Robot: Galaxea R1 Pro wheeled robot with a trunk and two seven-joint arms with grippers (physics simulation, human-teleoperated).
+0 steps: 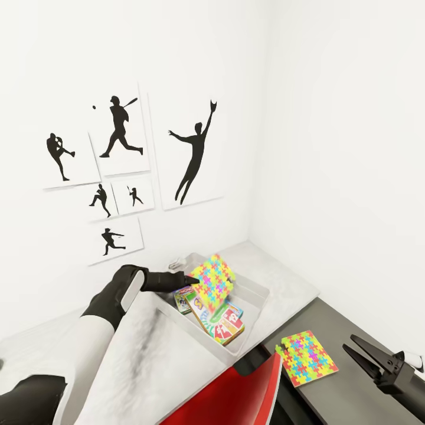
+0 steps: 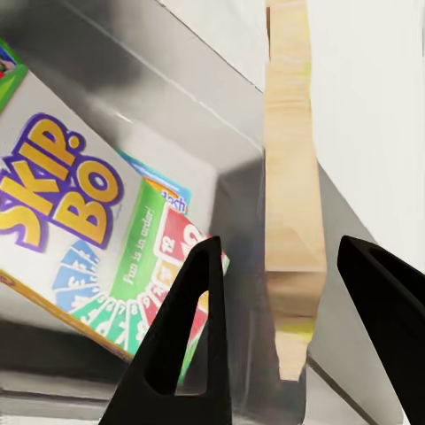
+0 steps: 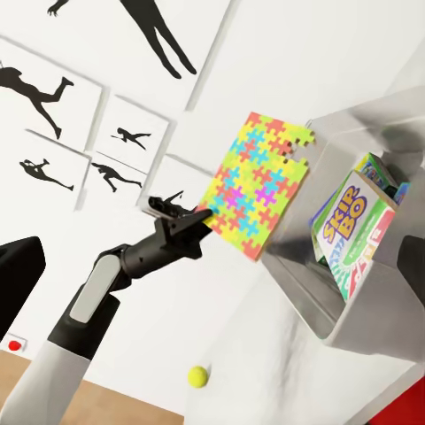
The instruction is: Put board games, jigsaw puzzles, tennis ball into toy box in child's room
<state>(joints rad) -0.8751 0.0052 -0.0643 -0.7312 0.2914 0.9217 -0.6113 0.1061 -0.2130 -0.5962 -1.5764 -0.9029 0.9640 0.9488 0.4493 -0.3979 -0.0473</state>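
- The black left gripper (image 1: 188,280) has just let go of one thin, flat jigsaw square of yellow, green, pink and blue pieces (image 1: 214,277), upright over the shallow light-grey toy box (image 1: 260,287); in the left wrist view the square (image 2: 290,204) shows edge-on as a pale wooden slab between the two dark fingers (image 2: 181,354).
- The black right gripper (image 1: 361,352) hangs with its fingers spread and empty at the picture's lower right, cut off by the frame.
- Inside the toy box lie flat printed game boxes (image 1: 219,319), overlapping so that their number is hard to tell; one reads "Skip-Bo" (image 2: 80,239).
- A second multicolour jigsaw square (image 1: 306,357) lies flat on the lower dark-grey table section (image 1: 354,389), well apart from the toy box.
- A small yellow-green tennis ball (image 3: 197,376) rests on the light grey tabletop (image 1: 177,366).
- A red chair back (image 1: 242,395) hides part of the table's near edge.
- Black silhouette pictures of ball players (image 1: 118,153) hang on the white wall.
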